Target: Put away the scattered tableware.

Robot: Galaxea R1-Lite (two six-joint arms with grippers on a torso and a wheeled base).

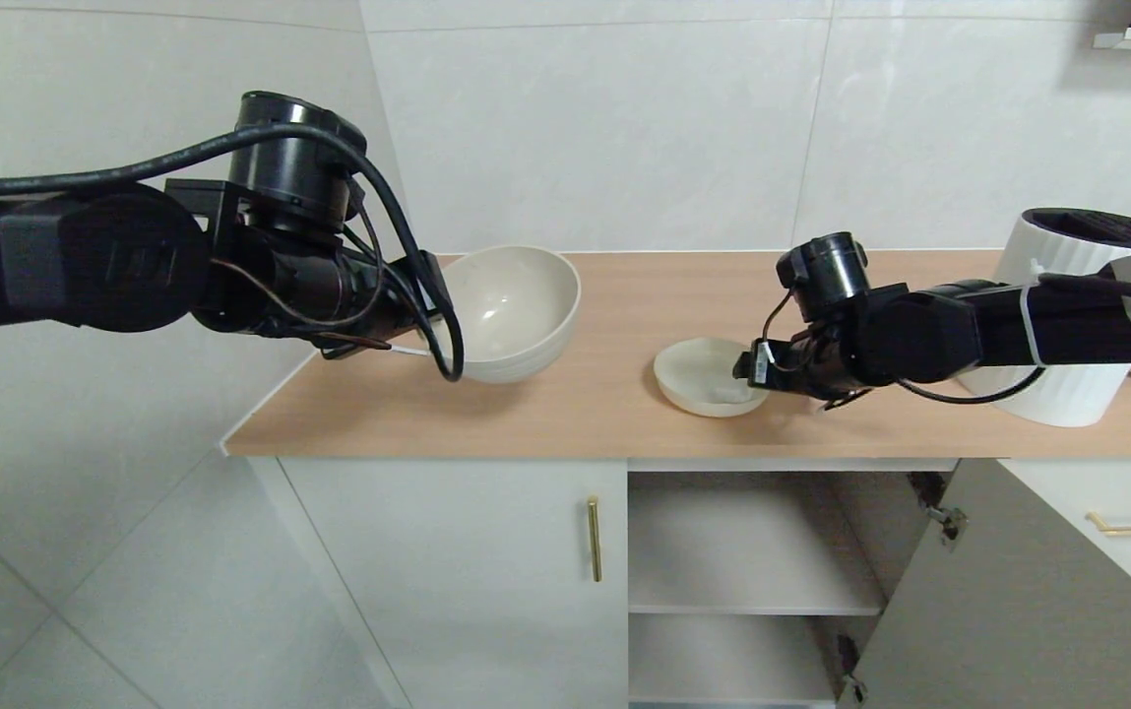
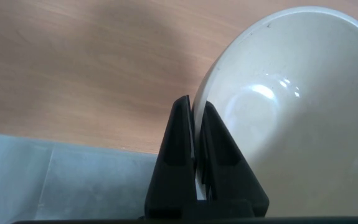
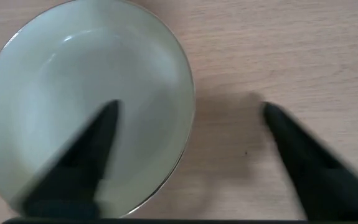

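Two grasps in hand: left gripper [image 2: 194, 106] clamped bowl [image 1: 516, 305] rim; right gripper [image 3: 190, 109] gaped astride dish [image 1: 698, 379] rim, likely closing next.

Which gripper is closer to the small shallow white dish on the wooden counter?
Right. The right gripper, open, straddles the rim of the small shallow white dish; the left gripper is farther off, gripping the large white bowl.

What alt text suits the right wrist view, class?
The right gripper is open, its fingers straddling the rim of a shallow pale dish on a wooden countertop: one above its inside, the other above bare wood.
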